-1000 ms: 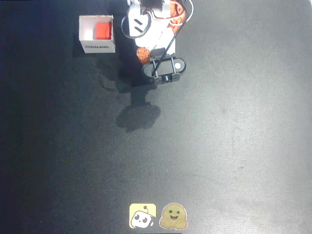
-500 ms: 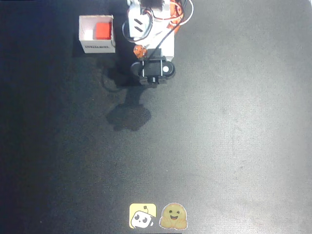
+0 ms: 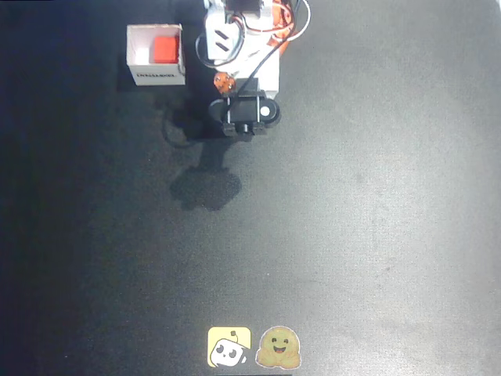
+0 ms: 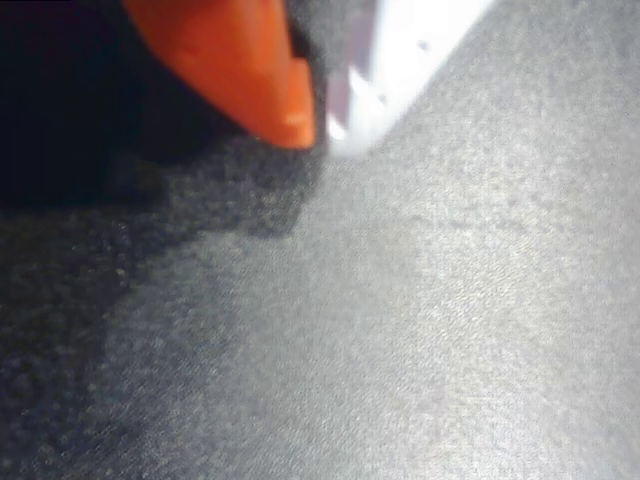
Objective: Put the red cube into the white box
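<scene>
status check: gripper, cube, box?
Gripper shut, empty, fingertips together over bare mat. Cube sits inside box. Arm folded right of box in the overhead view, nothing in the way.

Looks like a hobby robotics or lab test setup rather than a home room. Shown by a bench (image 3: 376, 235) covered edge to edge in plain black matte fabric, lit from above. At the far edge, a small white-bodied robot arm (image 3: 239, 47) with exposed loose cables and orange parts. Along the near edge, two cartoon stickers: a yellow square robot-face sticker (image 3: 228, 347) and a smiling hugging-face sticker (image 3: 279, 348). No furnishings or household goods to judge by.
</scene>
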